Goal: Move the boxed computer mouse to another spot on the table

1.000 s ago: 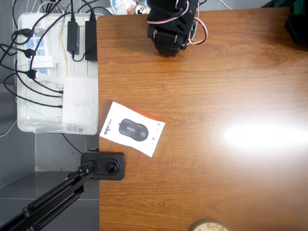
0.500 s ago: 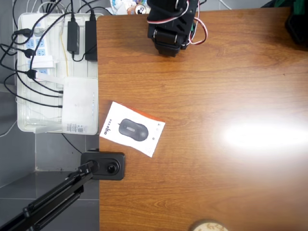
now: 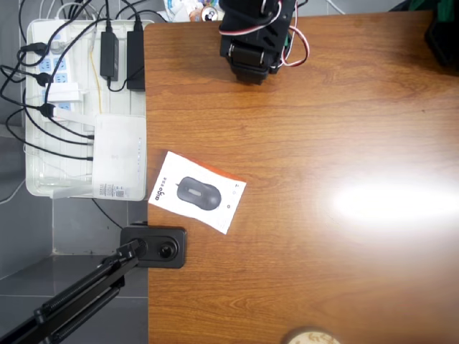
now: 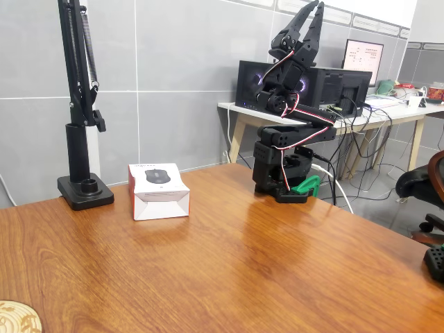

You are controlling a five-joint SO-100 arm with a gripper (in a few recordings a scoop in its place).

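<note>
The boxed computer mouse [image 3: 197, 191] lies flat near the table's left edge in the overhead view, white with a dark mouse pictured on top. In the fixed view the boxed computer mouse [image 4: 159, 191] shows its orange-red side edges. My black arm [image 3: 254, 36] is folded up at the table's far edge, well away from the box. My gripper [image 4: 311, 10] points upward high above the arm's base, its fingers close together with nothing between them. The brown woodgrain table [image 3: 323, 129] carries both.
A black stand base [image 3: 154, 246] is clamped at the table edge just beside the box. A white tray [image 3: 36, 183] of power strips, cables and a plain white box [image 3: 118, 154] sits off the left side. A round coaster [image 3: 310, 337] lies at the near edge.
</note>
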